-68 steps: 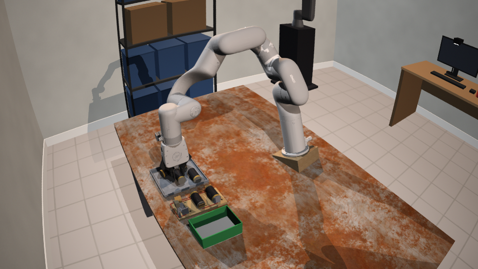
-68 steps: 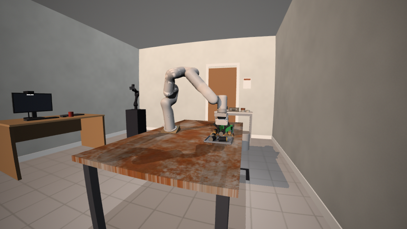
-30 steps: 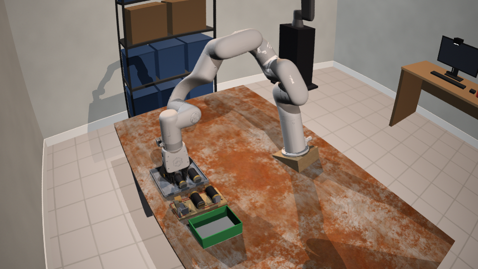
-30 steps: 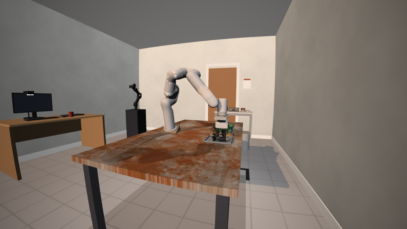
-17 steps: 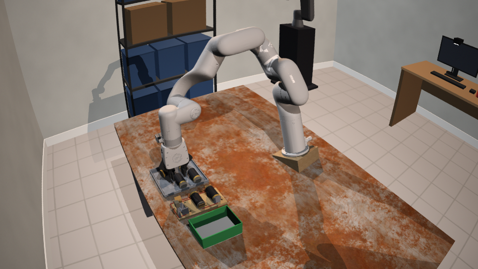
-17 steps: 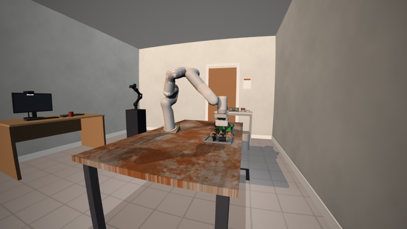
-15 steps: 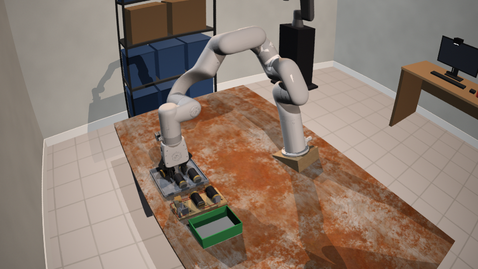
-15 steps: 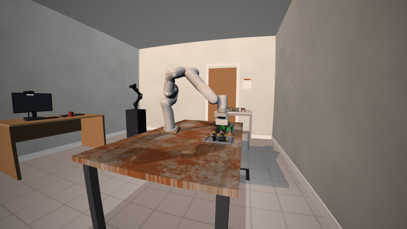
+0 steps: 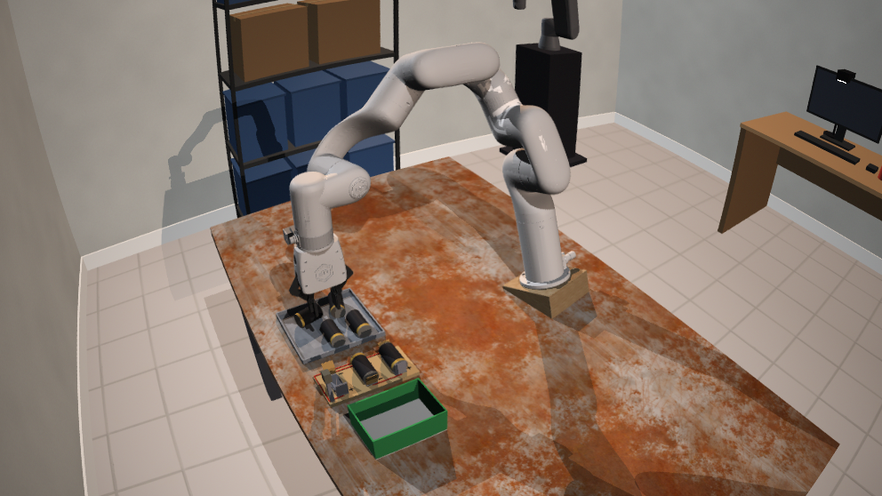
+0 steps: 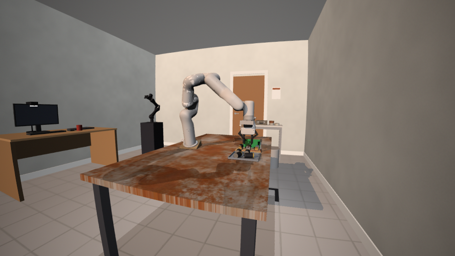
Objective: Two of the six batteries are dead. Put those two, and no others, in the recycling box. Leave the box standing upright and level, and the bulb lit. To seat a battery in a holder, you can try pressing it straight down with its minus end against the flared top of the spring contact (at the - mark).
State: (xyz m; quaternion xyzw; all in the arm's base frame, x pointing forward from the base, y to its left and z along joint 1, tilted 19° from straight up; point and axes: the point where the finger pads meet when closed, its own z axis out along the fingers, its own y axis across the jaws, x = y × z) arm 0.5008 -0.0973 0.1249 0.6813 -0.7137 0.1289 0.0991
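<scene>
My gripper (image 9: 320,306) (image 10: 249,142) is open and hangs just above the back of the grey tray (image 9: 300,347) (image 10: 233,156), holding nothing. Black batteries with yellow rings lie in the tray: one (image 9: 303,318) under the left finger, one (image 9: 332,332) in the middle and one (image 9: 357,322) on the right. The fingers hide what lies behind them. Two more batteries (image 9: 364,368) (image 9: 392,357) sit in the wooden holder board (image 9: 345,395) in front of the tray. The green recycling box (image 9: 394,435) (image 10: 257,141) stands upright and empty beside the board. I cannot tell whether the bulb is lit.
The tray, board and box stand in a row near the table's left edge (image 9: 259,364). The arm's base (image 9: 545,290) is on a wooden block at the table's middle right. A shelf with boxes (image 9: 308,92) stands behind the table.
</scene>
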